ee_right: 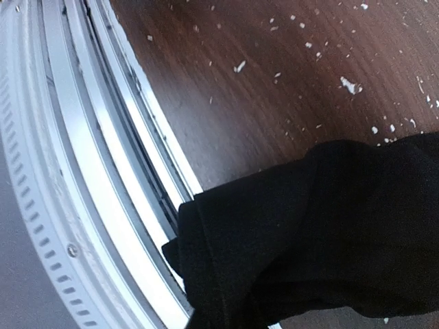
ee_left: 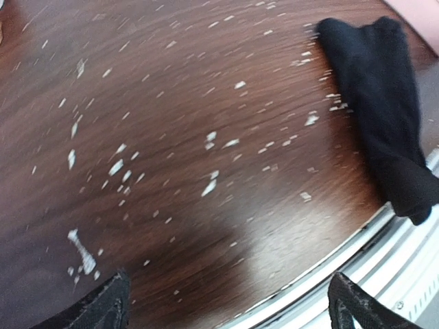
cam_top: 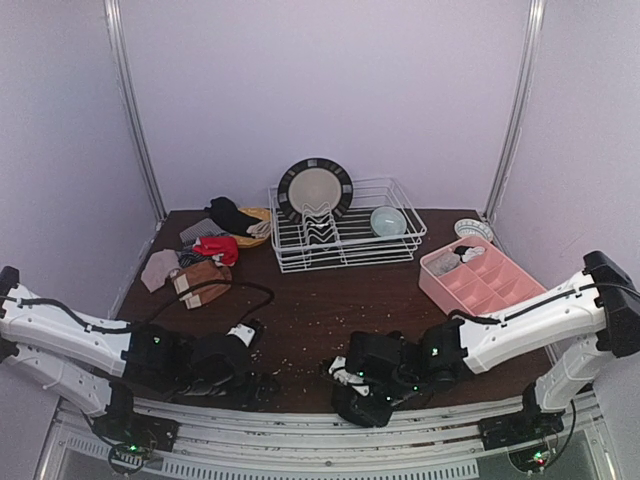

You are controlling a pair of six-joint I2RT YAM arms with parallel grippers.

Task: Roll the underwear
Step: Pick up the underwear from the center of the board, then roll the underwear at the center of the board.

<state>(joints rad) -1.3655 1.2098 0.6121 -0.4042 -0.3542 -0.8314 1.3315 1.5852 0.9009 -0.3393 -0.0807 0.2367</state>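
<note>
**Item: black underwear** (ee_right: 329, 233). One dark, soft garment, bunched, at the near edge of the table (cam_top: 330, 310), roughly midway between the two arm bases. A folded corner laps over the white rail (ee_right: 82, 171) that borders this edge.

**Room around it:** bare brown tabletop, flecked with pale crumbs, runs open to the left and toward the back. There is no margin on the near side.

**Right gripper** (cam_top: 352, 385): closed tight on the black underwear. The cloth hides the fingers in the wrist view.

**Left gripper** (ee_left: 230, 310): jaws spread wide, nothing between them, low over bare wood near the rail, with the black underwear well off to its right.

**Further out:**
- Pile of other underwear (cam_top: 205, 250), in red, brown, grey and black, at the back left.
- Wire dish rack (cam_top: 345, 240) at the back centre.
- Pink tray (cam_top: 480, 285) at the right.
</note>
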